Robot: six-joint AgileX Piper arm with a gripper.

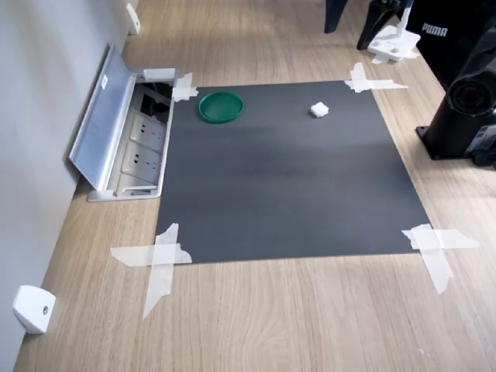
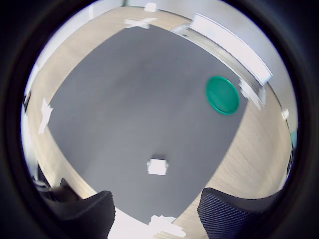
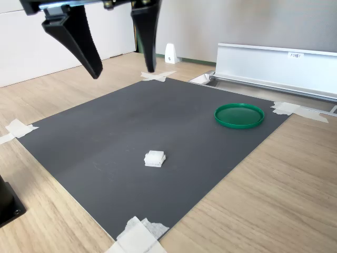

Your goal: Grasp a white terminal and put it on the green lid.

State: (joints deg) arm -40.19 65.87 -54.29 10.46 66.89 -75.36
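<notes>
I see a wooden worktop [image 1: 310, 325] with a dark mat [image 1: 287, 178] taped at its corners. In the first exterior view, from left to right: an open socket box [image 1: 128, 136], the green lid [image 1: 221, 106] near the mat's far left corner, the white terminal [image 1: 318, 110] well apart from it, and black gear printed "PUMA" [image 1: 435, 29]. In the second exterior view my hand [image 3: 122, 69] hangs spread and empty, high above the mat.

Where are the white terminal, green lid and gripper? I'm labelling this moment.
white terminal [image 3: 155, 158], second exterior view, on its top face.
green lid [image 3: 239, 115], second exterior view, on its flat centre.
gripper [image 3: 124, 66], second exterior view, midway between the open fingertips.
</notes>
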